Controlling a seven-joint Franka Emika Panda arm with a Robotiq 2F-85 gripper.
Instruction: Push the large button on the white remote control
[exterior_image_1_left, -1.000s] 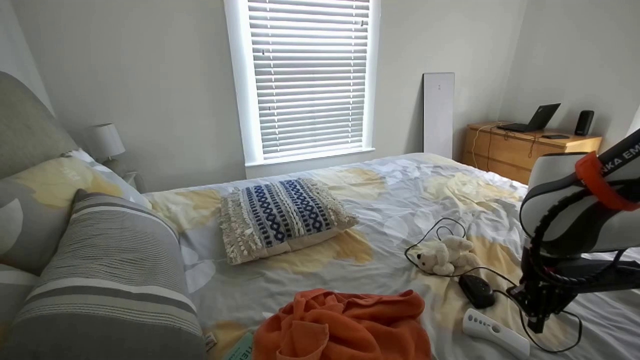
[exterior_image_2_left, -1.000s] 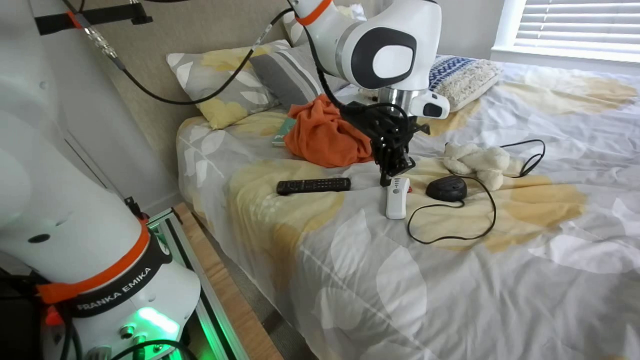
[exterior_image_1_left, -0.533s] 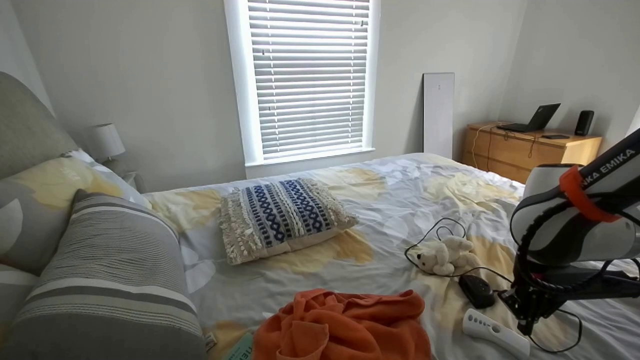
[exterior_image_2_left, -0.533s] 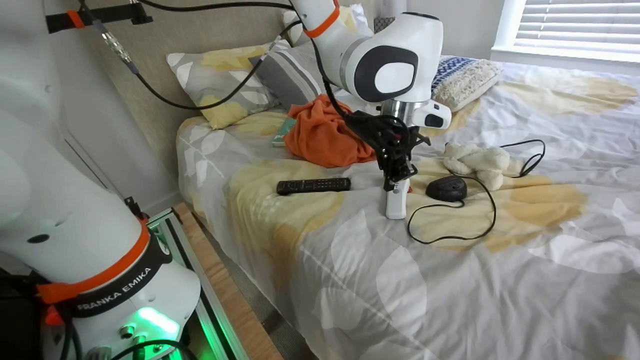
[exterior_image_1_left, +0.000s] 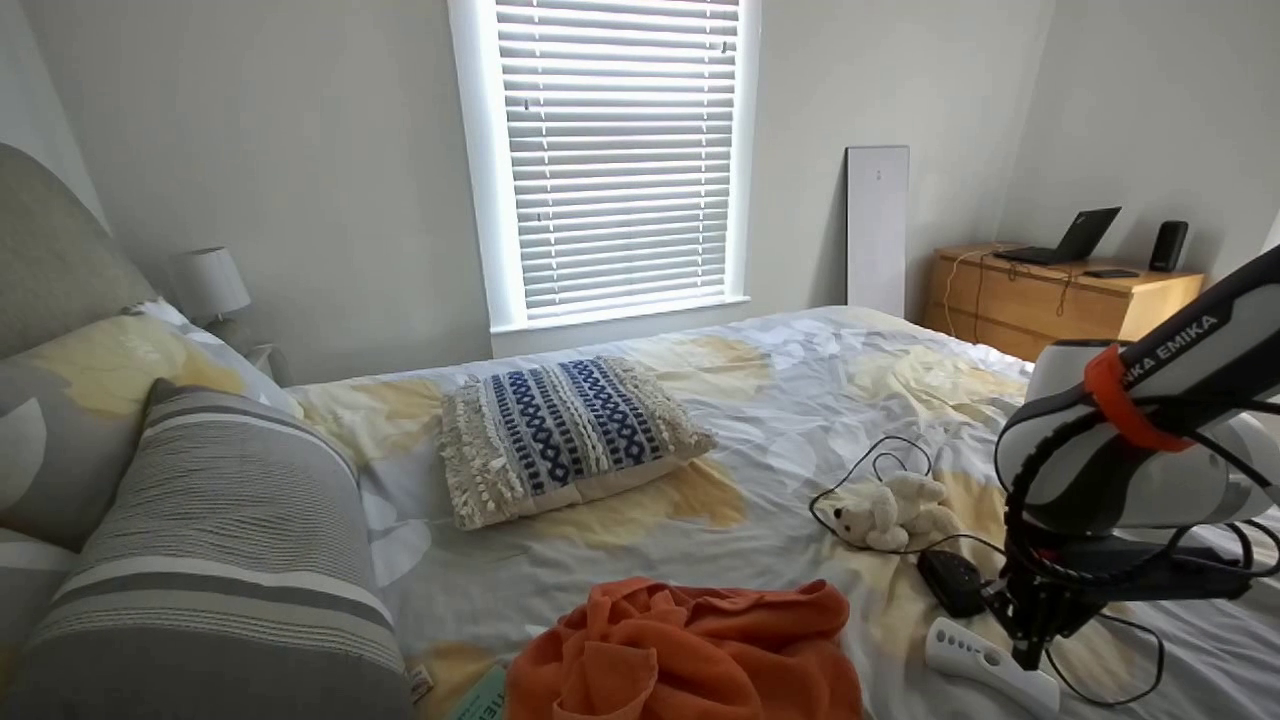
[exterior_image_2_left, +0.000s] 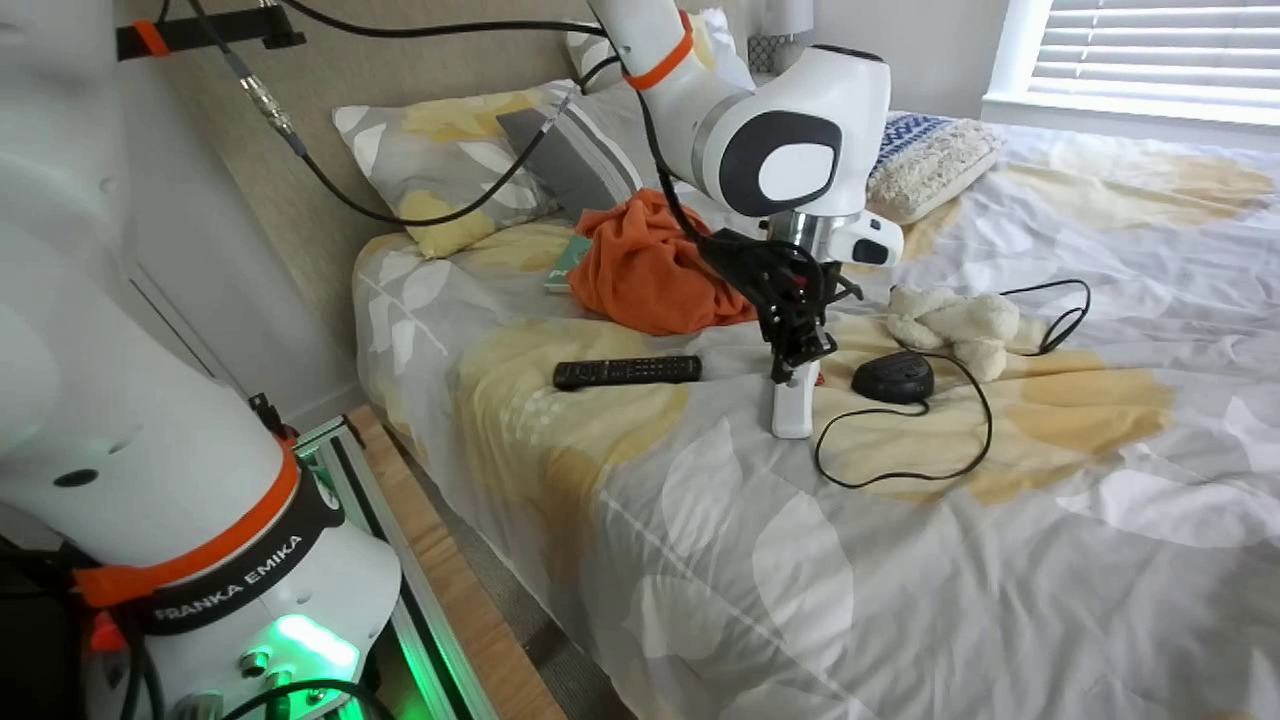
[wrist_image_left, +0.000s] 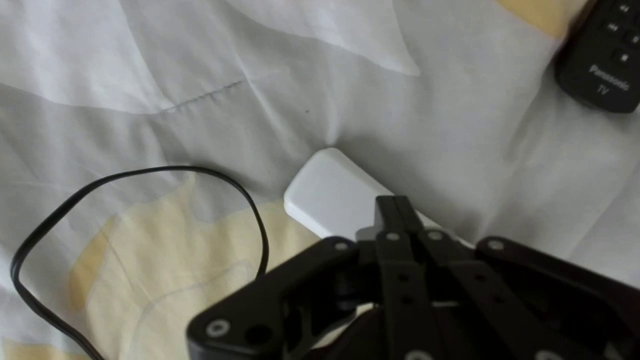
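Note:
The white remote control (exterior_image_1_left: 968, 662) lies flat on the bed with its buttons up. In an exterior view its large round button (exterior_image_1_left: 992, 659) shows just left of my fingertips. My gripper (exterior_image_1_left: 1026, 660) points down over the remote; I cannot tell if it touches. In an exterior view the gripper (exterior_image_2_left: 783, 374) covers the button end, and the plain end of the remote (exterior_image_2_left: 793, 412) shows below it. In the wrist view the shut, empty fingertips (wrist_image_left: 395, 201) overlap the remote (wrist_image_left: 336, 196), and the gripper hides its button part.
A black TV remote (exterior_image_2_left: 627, 372) lies on the bed nearby. A black boxy device (exterior_image_2_left: 893, 377) with a looping cable lies beside the white remote. A cream plush toy (exterior_image_1_left: 895, 512) and an orange cloth (exterior_image_1_left: 690, 650) are close by. A patterned cushion (exterior_image_1_left: 575, 435) lies farther off.
My gripper has moved over the white remote toward its button end, and a little lower in an exterior view. It now covers the buttons there. The remote and other objects have not moved.

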